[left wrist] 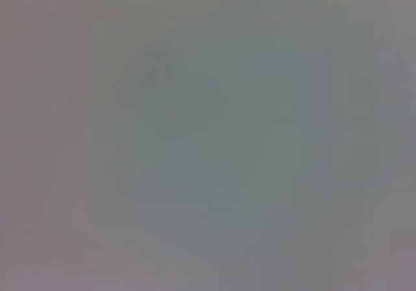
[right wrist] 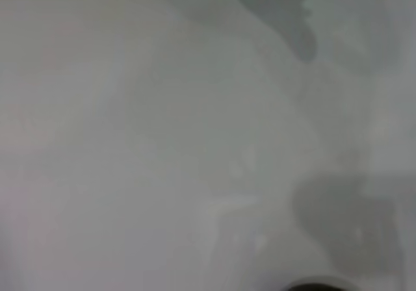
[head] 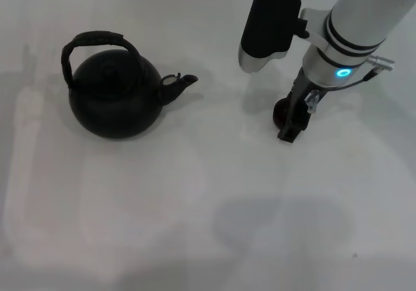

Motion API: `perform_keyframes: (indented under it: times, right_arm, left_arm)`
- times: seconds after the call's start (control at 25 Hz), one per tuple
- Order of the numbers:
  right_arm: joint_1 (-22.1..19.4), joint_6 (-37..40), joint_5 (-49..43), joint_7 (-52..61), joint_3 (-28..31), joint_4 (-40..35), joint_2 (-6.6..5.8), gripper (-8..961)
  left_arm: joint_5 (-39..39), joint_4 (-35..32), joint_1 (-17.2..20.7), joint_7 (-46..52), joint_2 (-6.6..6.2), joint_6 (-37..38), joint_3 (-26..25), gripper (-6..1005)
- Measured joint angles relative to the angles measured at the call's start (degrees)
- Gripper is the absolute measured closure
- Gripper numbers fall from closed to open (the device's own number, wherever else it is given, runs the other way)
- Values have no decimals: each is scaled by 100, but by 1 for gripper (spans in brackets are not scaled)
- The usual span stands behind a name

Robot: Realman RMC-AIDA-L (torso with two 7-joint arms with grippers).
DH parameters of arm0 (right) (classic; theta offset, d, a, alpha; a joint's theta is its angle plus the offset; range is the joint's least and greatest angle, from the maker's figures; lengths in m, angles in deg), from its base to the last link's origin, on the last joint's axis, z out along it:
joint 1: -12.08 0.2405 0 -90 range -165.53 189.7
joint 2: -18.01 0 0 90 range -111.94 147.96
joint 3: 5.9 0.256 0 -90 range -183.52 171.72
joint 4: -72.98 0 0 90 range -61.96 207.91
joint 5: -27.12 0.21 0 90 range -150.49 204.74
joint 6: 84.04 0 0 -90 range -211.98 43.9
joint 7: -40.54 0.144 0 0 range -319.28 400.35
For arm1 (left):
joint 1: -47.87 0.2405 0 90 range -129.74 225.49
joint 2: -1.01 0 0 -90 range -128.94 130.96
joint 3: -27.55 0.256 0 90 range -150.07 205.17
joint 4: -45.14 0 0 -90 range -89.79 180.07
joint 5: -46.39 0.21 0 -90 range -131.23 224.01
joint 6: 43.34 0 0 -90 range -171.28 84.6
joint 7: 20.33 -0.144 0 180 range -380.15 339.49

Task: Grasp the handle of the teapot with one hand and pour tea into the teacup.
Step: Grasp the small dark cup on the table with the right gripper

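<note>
The matte-black teapot [head: 116, 99] stands on the white table at the left, its short spout [head: 182, 83] pointing right. Its dark wrapped handle [head: 94, 41] arches upright over the lid. The small dark teacup [head: 280, 113] sits on the table at the right and is mostly hidden behind my right gripper [head: 287, 126], which reaches down right at it. In the right wrist view only a dark arc of the teacup's rim [right wrist: 318, 284] shows. My left gripper is out of view; the left wrist view shows only a plain grey surface.
The white table [head: 208, 206] stretches bare between the teapot and the teacup and toward the front. My right arm's white forearm [head: 364, 18] and a dark housing [head: 270, 21] hang over the back right.
</note>
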Motion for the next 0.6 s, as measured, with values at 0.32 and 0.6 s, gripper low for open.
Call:
perform_keyframes:
  times: [0.32, 0.6]
  right_arm:
    - [-37, -159, -3, 12, 26, -113, -19, 171]
    - [30, -386, -135, 12, 111, -411, -16, 215]
  left_arm:
    - [0, -5, 0, 0, 0, 0, -2, 318]
    - [0, -5, 17, 0, -8, 0, -4, 318]
